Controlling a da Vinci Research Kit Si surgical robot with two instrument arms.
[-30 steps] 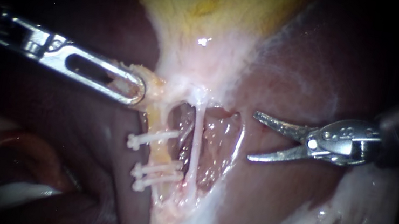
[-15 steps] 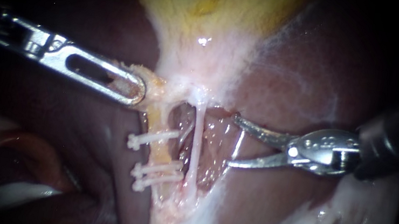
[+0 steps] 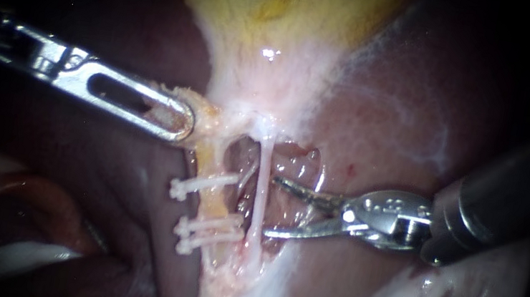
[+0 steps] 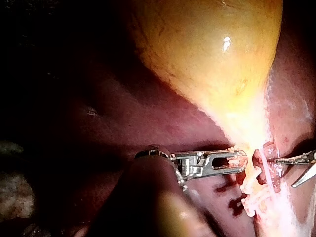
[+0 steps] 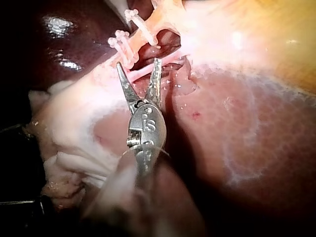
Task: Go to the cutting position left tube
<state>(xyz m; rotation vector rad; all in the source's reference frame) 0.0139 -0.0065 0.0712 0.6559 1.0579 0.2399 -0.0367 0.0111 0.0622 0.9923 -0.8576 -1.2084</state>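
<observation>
Your right instrument (image 3: 272, 205), slim curved blades parted, has advanced up to the thin pale tube (image 3: 262, 183). Your left instrument (image 3: 177, 120) clamps glistening yellowish tissue (image 3: 206, 121).

**Left tube** (image 3: 207, 160): in my endoscope view, a short yellowish strand just left of the frame's centre, running steeply downward and slightly rightward. Three white clips (image 3: 204, 185) cross it. One sits higher and two lie close together lower down, with a bare stretch of tube between them. The jaws of my left instrument (image 3: 186, 123) clamp its upper end.
</observation>
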